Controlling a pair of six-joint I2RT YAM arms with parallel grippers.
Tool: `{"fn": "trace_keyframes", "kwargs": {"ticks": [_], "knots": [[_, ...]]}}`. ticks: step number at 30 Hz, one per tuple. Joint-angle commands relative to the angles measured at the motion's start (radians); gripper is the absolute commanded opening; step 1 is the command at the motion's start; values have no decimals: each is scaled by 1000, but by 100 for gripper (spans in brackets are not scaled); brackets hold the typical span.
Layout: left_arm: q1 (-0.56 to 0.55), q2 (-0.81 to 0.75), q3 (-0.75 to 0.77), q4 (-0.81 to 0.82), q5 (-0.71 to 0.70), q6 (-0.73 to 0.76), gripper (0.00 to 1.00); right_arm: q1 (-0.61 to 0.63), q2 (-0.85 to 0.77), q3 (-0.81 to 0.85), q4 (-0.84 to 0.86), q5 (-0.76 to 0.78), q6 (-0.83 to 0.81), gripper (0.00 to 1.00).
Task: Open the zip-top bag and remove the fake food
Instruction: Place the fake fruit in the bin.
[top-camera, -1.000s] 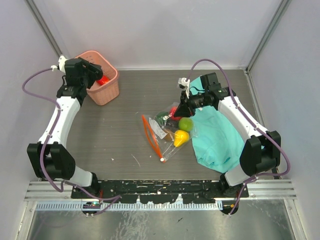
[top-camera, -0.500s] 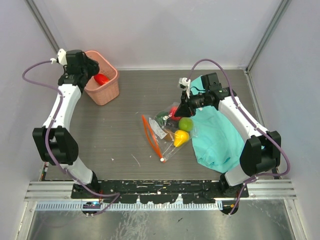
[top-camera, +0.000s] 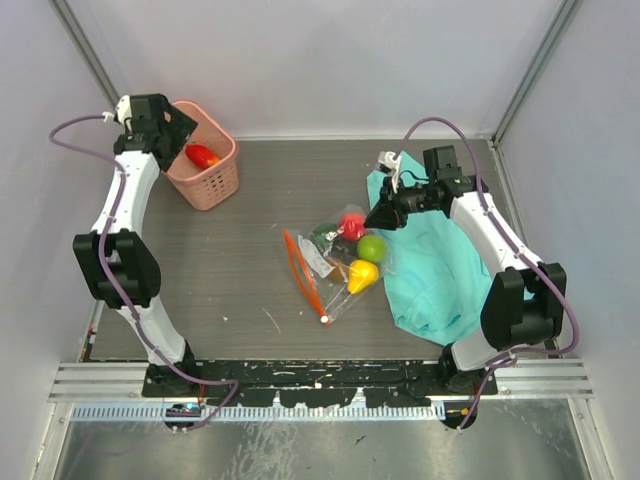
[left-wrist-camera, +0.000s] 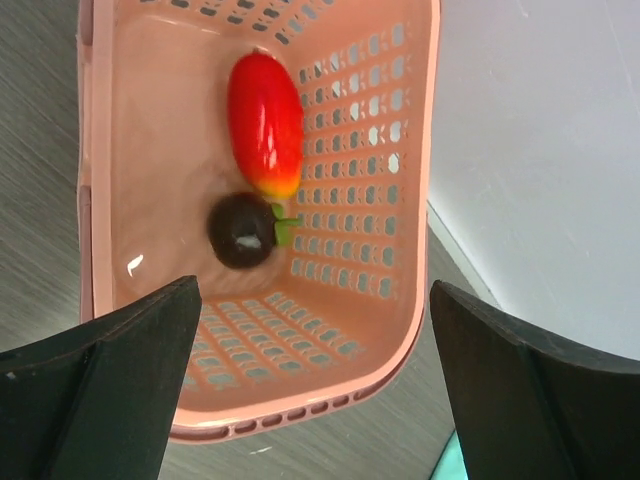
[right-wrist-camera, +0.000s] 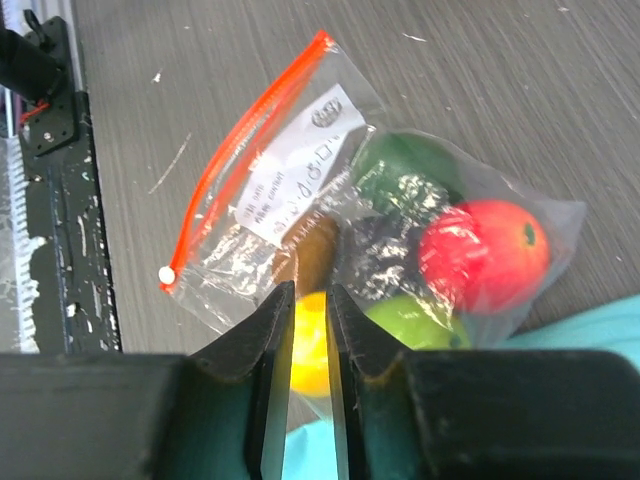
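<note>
The zip-top bag (top-camera: 335, 262) lies flat mid-table, with its red-orange strip (top-camera: 300, 265) and white slider (top-camera: 324, 320) on its left side. It holds fake food: red (top-camera: 352, 225), green (top-camera: 371, 247) and yellow (top-camera: 362, 273) pieces. The right wrist view shows the bag (right-wrist-camera: 250, 225), label (right-wrist-camera: 290, 170), red fruit (right-wrist-camera: 485, 255) and a brown piece (right-wrist-camera: 312, 245). My right gripper (top-camera: 378, 217) (right-wrist-camera: 308, 290) hovers just right of the bag, jaws nearly together, holding nothing. My left gripper (top-camera: 168, 128) (left-wrist-camera: 310, 400) is open over the pink basket.
The pink basket (top-camera: 215, 185) (left-wrist-camera: 400, 330) stands at the back left and holds a red piece (left-wrist-camera: 265, 120) and a dark one (left-wrist-camera: 240, 230). A teal cloth (top-camera: 440, 270) lies right of the bag, under my right arm. Walls enclose the table.
My left gripper has shifted a little over the basket, uncovering more of the red piece inside. My right gripper has drawn back to the right from the bag, and the red fruit now shows.
</note>
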Motion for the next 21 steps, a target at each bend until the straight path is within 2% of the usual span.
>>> {"fn": "trace_keyframes", "kwargs": {"ticks": [1, 7, 11, 17, 21], "knots": [[10, -131, -83, 62, 154, 88, 98, -51, -76, -11, -38, -63, -130, 26], [15, -369, -437, 358, 519, 226, 98, -87, -176, -80, -45, -72, -190, 31], [28, -540, -616, 546, 773, 209, 98, -96, -248, -144, -1, -62, -176, 36], [27, -704, -790, 723, 999, 52, 98, -101, -328, -221, 54, -68, -151, 42], [19, -808, -879, 695, 1061, 63, 98, -100, -364, -223, -28, -46, -215, 43]]}}
